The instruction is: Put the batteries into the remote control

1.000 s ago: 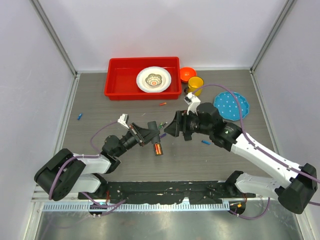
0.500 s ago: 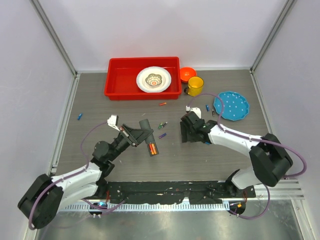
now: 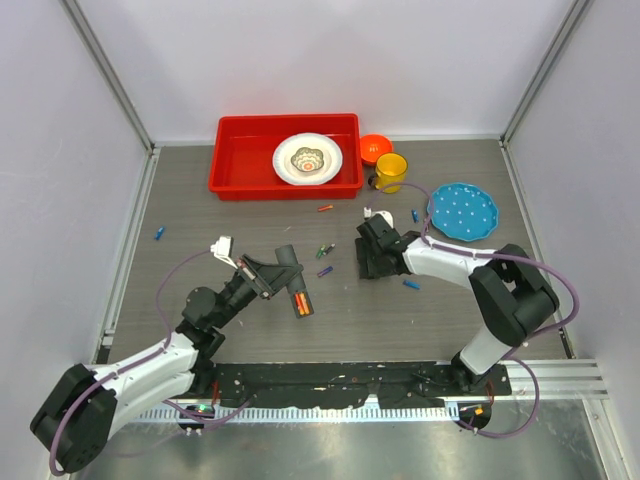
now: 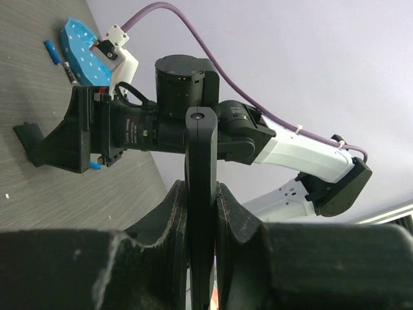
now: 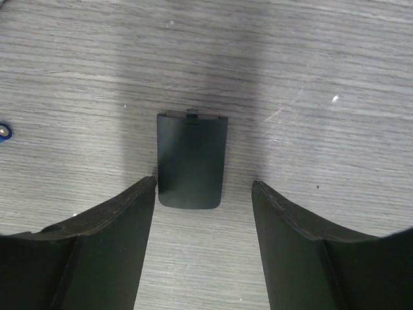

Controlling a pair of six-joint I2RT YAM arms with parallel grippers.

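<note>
My left gripper (image 3: 283, 272) is shut on the black remote control (image 3: 292, 281) and holds it tilted above the table. Red and orange batteries (image 3: 300, 301) sit in its open slot. In the left wrist view the remote (image 4: 200, 168) stands edge-on between my jaws (image 4: 201, 194). My right gripper (image 3: 370, 262) is open and low over the table. In the right wrist view the flat black cover (image 5: 191, 160) lies on the table, its near end between my open fingertips (image 5: 203, 184), which are apart from it.
Loose batteries lie about: blue (image 3: 159, 233), red (image 3: 325, 208), green and purple (image 3: 325, 249), blue (image 3: 410, 284). A red bin (image 3: 232, 160) holding a white dish, an orange cup (image 3: 375, 148), a yellow mug (image 3: 390, 172) and a blue plate (image 3: 462, 211) stand behind.
My right gripper has come down from above the table and now sits low with the cover between its open fingers. My left gripper has drawn back left with the remote.
</note>
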